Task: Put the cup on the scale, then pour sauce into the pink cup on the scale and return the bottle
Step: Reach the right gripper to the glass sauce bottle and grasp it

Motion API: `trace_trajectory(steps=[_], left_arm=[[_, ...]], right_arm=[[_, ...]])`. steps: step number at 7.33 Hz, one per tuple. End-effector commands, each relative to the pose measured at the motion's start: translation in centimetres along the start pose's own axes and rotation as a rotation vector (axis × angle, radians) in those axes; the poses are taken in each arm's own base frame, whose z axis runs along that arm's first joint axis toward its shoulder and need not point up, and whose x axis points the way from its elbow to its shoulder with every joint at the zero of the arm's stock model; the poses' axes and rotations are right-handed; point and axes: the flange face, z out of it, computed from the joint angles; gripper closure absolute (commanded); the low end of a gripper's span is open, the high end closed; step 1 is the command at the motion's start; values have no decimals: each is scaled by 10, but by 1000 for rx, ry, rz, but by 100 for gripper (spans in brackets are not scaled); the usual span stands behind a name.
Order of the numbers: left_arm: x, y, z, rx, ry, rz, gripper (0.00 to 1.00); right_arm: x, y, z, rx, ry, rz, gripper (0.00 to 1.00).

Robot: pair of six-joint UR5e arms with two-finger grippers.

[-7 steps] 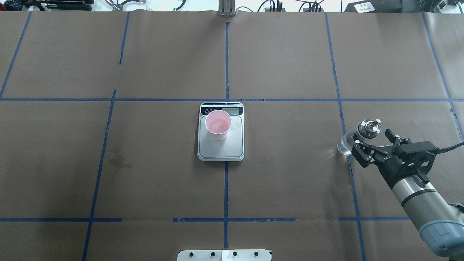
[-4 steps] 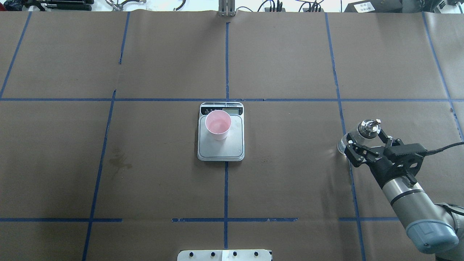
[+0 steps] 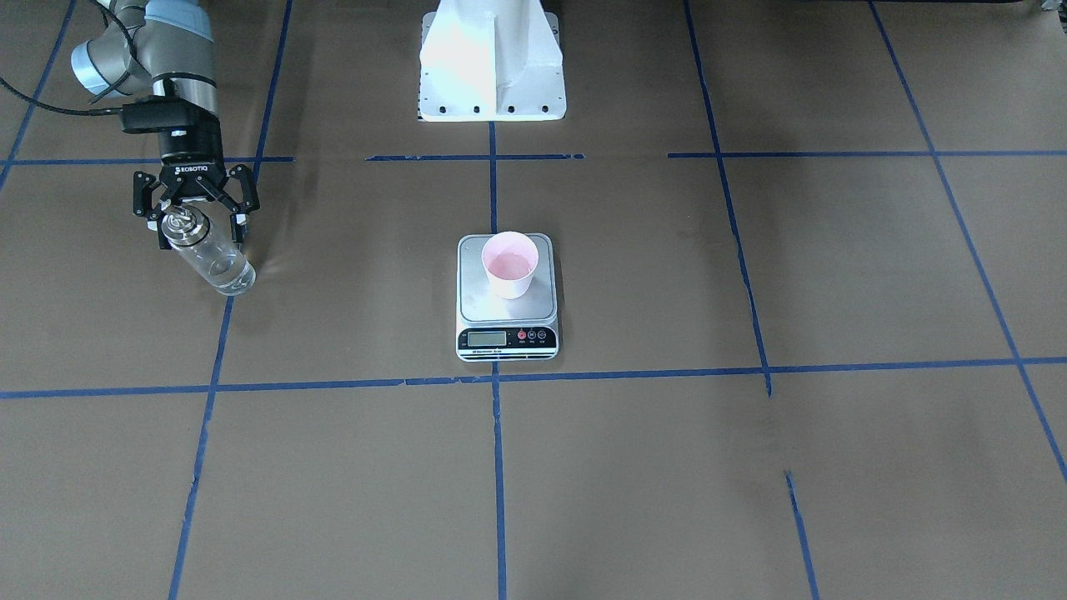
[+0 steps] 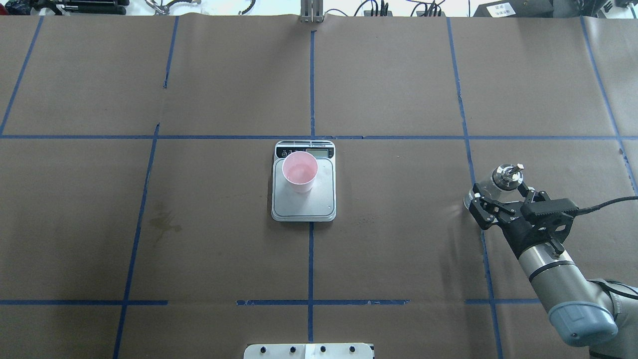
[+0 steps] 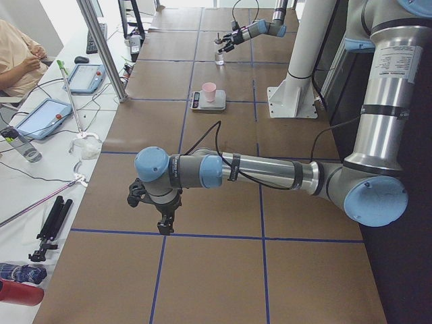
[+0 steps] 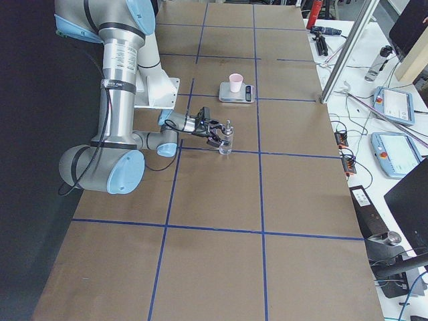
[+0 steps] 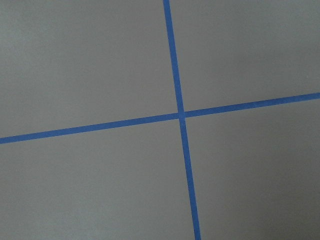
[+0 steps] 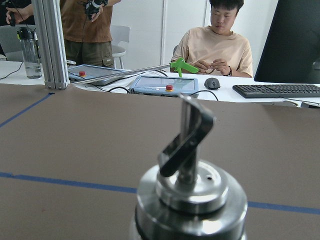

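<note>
Since 1 s ago the R hand (image 4: 501,192) has slid in on the bottle (image 4: 505,176). Its fingers sat short of the glass then; now they stand either side of it. We read the hand as spread, w/ the glass btwn the fingers but not yet pinched.

The bottle stands upright on the counter (image 4: 398,249) on our right side, beside a blue tape line and well apart from the scale (image 4: 305,204). The cup (image 4: 299,171) is already on the scale, toward the plate's far-left corner, near the display strip. We can't tell whether any sauce is in it yet.

So step 1 looks done, and we judge this is the bottle pick-up, pre-pour. Next move calls for closing squarely on the glass below the metal cap. If one finger lands first, smooth glass could slip or tip. Then lift straight up before carrying over.

Room: nothing stands btwn bottle and scale in the overhead view, so the carry path looks open. The cup sits off-centre, so the spout must come over its rim, not the plate. The bottle is well in from the counter's far edge.

The L hand (image 5: 162,219) hangs high, far off on the other side. It shows only in a side view, so we can't tell if it's spread.
</note>
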Motion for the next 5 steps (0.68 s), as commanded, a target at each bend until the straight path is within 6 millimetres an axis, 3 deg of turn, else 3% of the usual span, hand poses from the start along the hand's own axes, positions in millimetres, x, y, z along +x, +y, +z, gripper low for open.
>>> trace_trajectory(steps=[1,3,5], left_arm=[[0,1,1,1,8,-1,0],[0,2,1,-1,9,-3,0],[-2,2,3,-6,2,-12,0]], right_arm=[[-7,7,6,4,3,-3,0],[-13,16,15,23,15,-8,2],[-11,18,16,28,20,-6,20]])
